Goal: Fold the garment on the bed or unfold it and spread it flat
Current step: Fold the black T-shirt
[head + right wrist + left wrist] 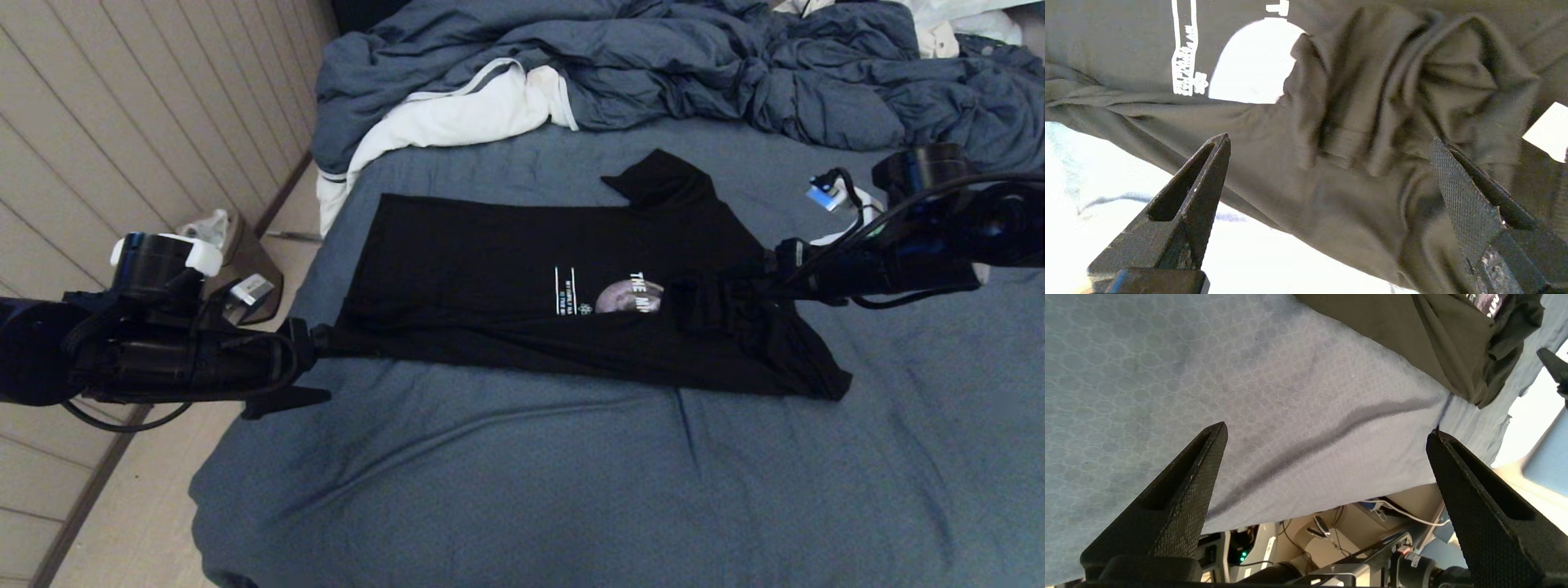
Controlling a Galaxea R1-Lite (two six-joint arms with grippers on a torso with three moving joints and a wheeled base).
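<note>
Garment (506, 269) lettering partly hidden by a fold, right claw (1327, 163) wide above it, left claw (1327, 457) wide.

Black arms (163, 359), cables, tapered textured pincers (1327, 433)

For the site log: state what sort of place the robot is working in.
Most likely a home bedroom. A wide bed in a blue-grey sheet fills the view, a rumpled blue-grey duvet is heaped at its far end, and a black printed T-shirt lies on it.

The left gripper (1327, 430) and right gripper (1331, 141) are both reaching inward, tilted steeply downward, jaws spread wide and holding nothing.
</note>
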